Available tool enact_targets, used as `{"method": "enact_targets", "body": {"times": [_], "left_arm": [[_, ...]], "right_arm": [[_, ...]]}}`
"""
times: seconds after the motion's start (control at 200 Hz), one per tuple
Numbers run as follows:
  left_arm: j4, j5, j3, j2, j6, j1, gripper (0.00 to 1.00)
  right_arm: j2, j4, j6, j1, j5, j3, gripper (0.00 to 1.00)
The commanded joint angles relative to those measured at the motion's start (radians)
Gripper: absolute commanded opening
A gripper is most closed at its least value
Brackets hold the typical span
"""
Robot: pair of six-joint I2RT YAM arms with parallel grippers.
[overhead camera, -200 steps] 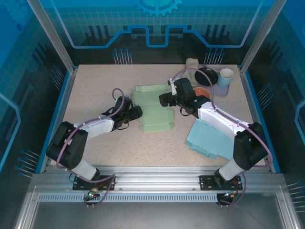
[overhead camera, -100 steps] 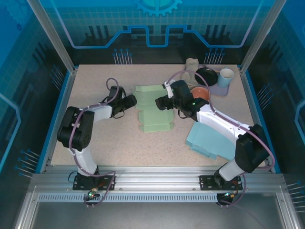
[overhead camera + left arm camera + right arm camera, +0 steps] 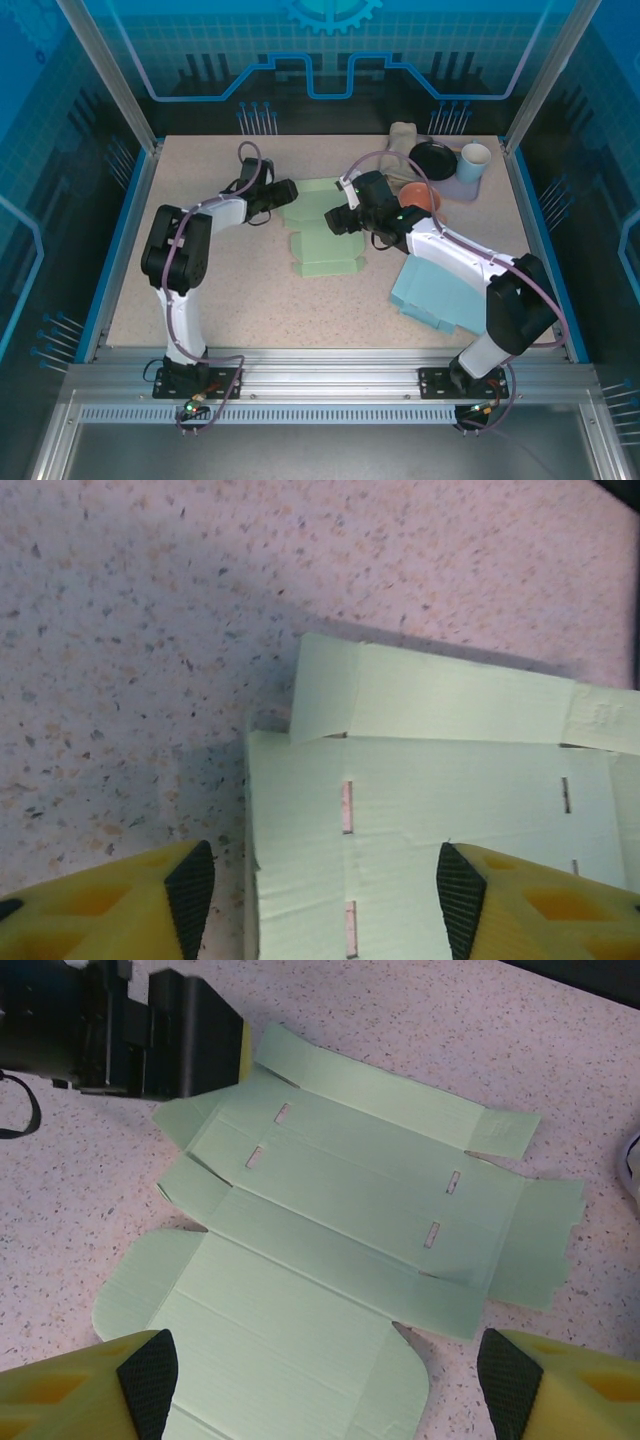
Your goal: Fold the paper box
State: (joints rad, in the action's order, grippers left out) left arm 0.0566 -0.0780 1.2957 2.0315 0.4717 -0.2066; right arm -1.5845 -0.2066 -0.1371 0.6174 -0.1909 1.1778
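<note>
The paper box (image 3: pixel 325 240) is a pale green die-cut sheet lying flat and unfolded in the middle of the table. My left gripper (image 3: pixel 285 190) hovers at its far left corner, open. In the left wrist view its jaws (image 3: pixel 325 890) straddle the sheet's left edge (image 3: pixel 450 790), one finger over bare table, the other over the paper. My right gripper (image 3: pixel 335 218) hangs open over the sheet's right side. From the right wrist the whole sheet (image 3: pixel 330 1220) spreads below the wide-apart fingertips (image 3: pixel 325 1380), with the left gripper (image 3: pixel 190 1045) at the top left corner.
A stack of flat blue cardboard (image 3: pixel 445 290) lies near the right arm. At the back right stand a black bowl (image 3: pixel 432 158), an orange bowl (image 3: pixel 420 193), a white cup (image 3: pixel 473 160) and a beige object (image 3: pixel 403 135). Blue rails border the table.
The left gripper has travelled from the sheet's left middle toward the far left corner, its jaws narrowing a little. The right gripper has shifted slightly left over the sheet. The sheet has not moved.
</note>
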Motion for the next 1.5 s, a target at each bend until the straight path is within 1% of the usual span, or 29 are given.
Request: {"method": "enact_targets", "body": {"times": [0.0,0.04,0.105,0.155,0.185,0.285,0.365,0.445,0.505,0.525,0.545,0.59,0.62,0.68,0.755,0.83,0.91,0.99,1.08,1.145,1.225,1.255,1.401,1.496], "left_arm": [[-0.062,-0.026,0.043,0.035,-0.034,0.001,0.54],[-0.069,-0.028,0.054,0.041,-0.037,0.001,0.48],[-0.085,-0.031,0.063,0.045,-0.033,0.003,0.31],[-0.09,-0.05,0.065,0.039,-0.023,0.004,0.14],[-0.086,-0.067,0.061,0.031,-0.018,0.004,0.0],[-0.026,-0.09,-0.003,-0.045,0.008,0.003,0.0],[0.027,-0.092,-0.072,-0.134,0.007,0.001,0.0],[0.065,-0.101,-0.131,-0.207,-0.019,-0.006,0.0],[0.096,-0.088,-0.184,-0.256,-0.047,-0.02,0.0],[0.103,-0.082,-0.199,-0.273,-0.057,-0.025,0.0],[0.113,-0.077,-0.219,-0.29,-0.069,-0.031,0.0],[0.138,-0.059,-0.26,-0.324,-0.103,-0.046,0.0],[0.158,-0.044,-0.287,-0.348,-0.132,-0.06,0.0],[0.212,-0.003,-0.346,-0.394,-0.201,-0.088,0.0],[0.312,0.027,-0.438,-0.445,-0.28,-0.121,0.0],[0.46,0.018,-0.539,-0.492,-0.34,-0.149,0.0],[0.57,-0.011,-0.608,-0.511,-0.375,-0.162,0.0],[0.62,-0.034,-0.635,-0.497,-0.395,-0.163,0.0],[0.665,-0.052,-0.654,-0.444,-0.4,-0.163,0.0],[0.706,-0.078,-0.656,-0.394,-0.407,-0.163,0.0],[0.759,-0.084,-0.652,-0.343,-0.395,-0.161,0.0],[0.739,-0.096,-0.647,-0.347,-0.389,-0.156,0.0],[0.755,-0.119,-0.646,-0.338,-0.382,-0.151,0.0],[0.766,-0.111,-0.654,-0.341,-0.374,-0.149,0.0]], "right_arm": [[0.005,0.022,0.02,0.019,0.006,0.017,0.81],[0.006,0.022,0.021,0.02,0.009,0.016,0.81],[0.005,0.022,0.024,0.02,0.008,0.016,0.81],[0.003,0.021,0.025,0.021,0.001,0.016,0.81],[0.003,0.019,0.024,0.019,-0.004,0.016,0.81],[0.009,0.019,0.023,0.02,-0.007,0.029,0.81],[0.009,-0.001,0.03,0.021,0.0,0.079,0.81],[0.0,-0.019,0.105,0.019,0.013,0.163,0.81],[-0.007,-0.03,0.229,0.018,0.051,0.229,0.8],[-0.008,-0.029,0.282,0.018,0.071,0.246,0.78],[-0.008,-0.027,0.345,0.019,0.092,0.26,0.75],[-0.005,-0.03,0.484,0.021,0.123,0.286,0.72],[-0.001,-0.035,0.58,0.018,0.156,0.297,0.68],[0.01,-0.071,0.757,0.015,0.217,0.312,0.67],[0.024,-0.139,0.94,0.004,0.3,0.312,0.64],[0.03,-0.192,1.045,-0.012,0.349,0.293,0.64],[0.014,-0.246,1.077,-0.037,0.374,0.284,0.64],[-0.012,-0.314,1.109,-0.068,0.394,0.28,0.64],[-0.056,-0.404,1.132,-0.096,0.394,0.293,0.63],[-0.105,-0.502,1.115,-0.123,0.4,0.345,0.6],[-0.161,-0.613,1.075,-0.161,0.405,0.406,0.59],[-0.181,-0.641,1.07,-0.175,0.404,0.417,0.59],[-0.23,-0.652,1.038,-0.224,0.4,0.446,0.59],[-0.258,-0.651,1.023,-0.242,0.378,0.462,0.59]]}}
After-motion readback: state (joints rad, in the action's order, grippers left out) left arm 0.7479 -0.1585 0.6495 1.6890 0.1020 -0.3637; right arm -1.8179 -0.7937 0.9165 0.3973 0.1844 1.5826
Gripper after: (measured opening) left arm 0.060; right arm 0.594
